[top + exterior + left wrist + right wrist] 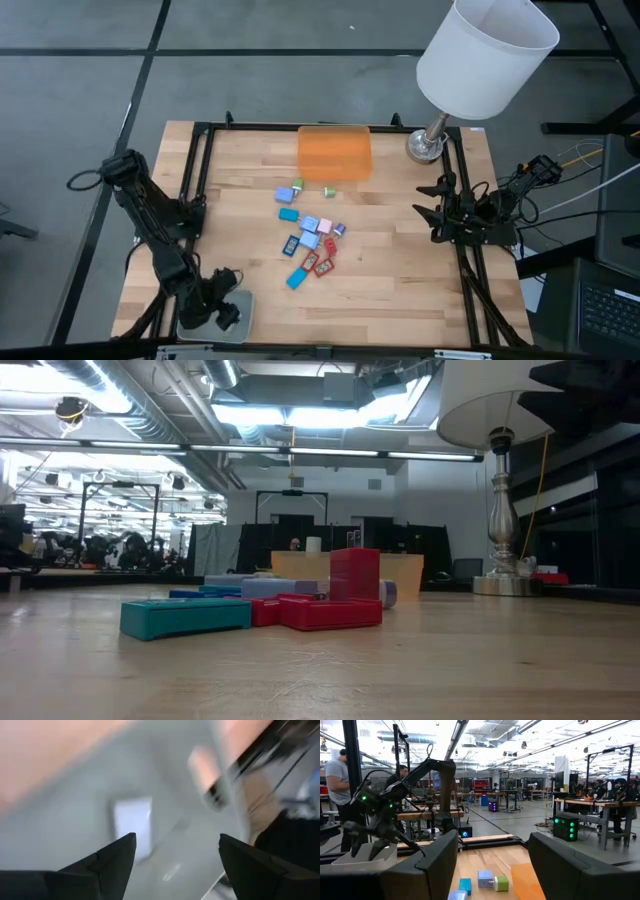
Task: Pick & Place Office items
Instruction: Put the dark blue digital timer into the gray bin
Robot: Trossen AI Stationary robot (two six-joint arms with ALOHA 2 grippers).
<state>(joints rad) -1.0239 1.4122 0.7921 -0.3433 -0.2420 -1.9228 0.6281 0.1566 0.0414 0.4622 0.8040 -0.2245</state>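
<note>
The office items (310, 238) are small blue, pink, green and red pieces, lying loose in a cluster on the middle of the wooden table. In the low view a teal block (185, 617) and red flat pieces (330, 612) lie nearest. My left gripper (222, 312) hangs open over the pale grey-green tray (240, 325) at the near left corner, with nothing between its fingers (177, 840). Below them a pale rectangular piece (134, 827) lies on the tray floor, blurred. My right gripper (428, 215) waits open at the table's right edge, pointing toward the items (485, 880).
A translucent orange tray (335, 152) sits at the far middle of the table. A lamp with a white shade (485, 50) stands on its metal base (425, 147) at the far right. A black frame (200, 150) runs along the table's edges. People stand in the room beyond (337, 785).
</note>
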